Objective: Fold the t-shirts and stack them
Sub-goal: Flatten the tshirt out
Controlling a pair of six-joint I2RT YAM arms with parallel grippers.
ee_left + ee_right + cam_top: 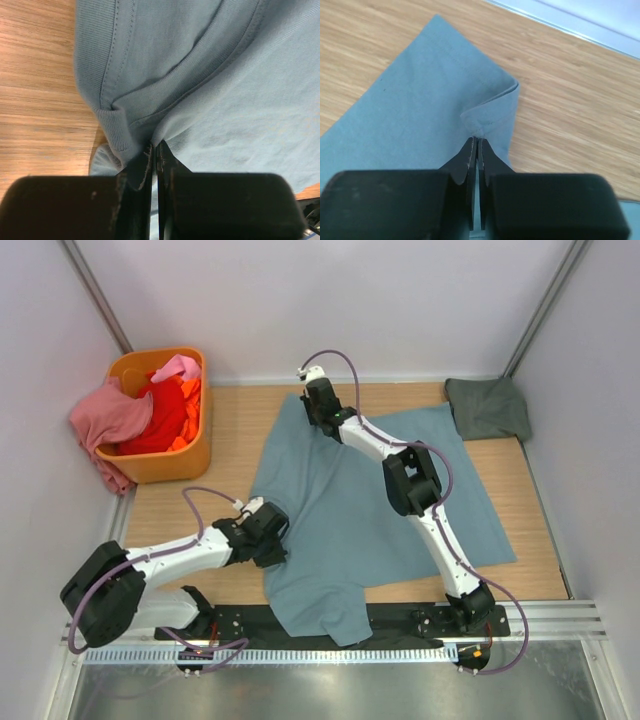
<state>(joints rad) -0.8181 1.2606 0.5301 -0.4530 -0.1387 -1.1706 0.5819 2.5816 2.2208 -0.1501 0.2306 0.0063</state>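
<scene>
A large blue-teal t-shirt (350, 510) of soft, fine-ribbed knit lies spread over the middle of the pale wood-grain table (500, 490). It is mostly flat, with one sleeve hanging over the near edge between the arm bases. Double rows of stitching run along its seams and hem.

The left pincer (154, 152) is closed on a bunched ridge of this shirt at its left edge, where a ribbed fold puckers up between the dark, scuffed fingers. The right pincer (477, 142) is clamped on the shirt's far left corner. There the hem curls up into a small rounded lip, with bare wood just beside it.

A dark grey-green t-shirt (488, 408) sits as a folded, roughly square pad in the far right corner of the table, apart from the blue-teal one. At the far left stands an orange plastic basket (160, 465) with smooth, rounded walls. A limp pink t-shirt (110, 420) drapes over its rim and down the outside, while a red t-shirt (160, 418) and an orange t-shirt (190, 405) lie crumpled inside.
</scene>
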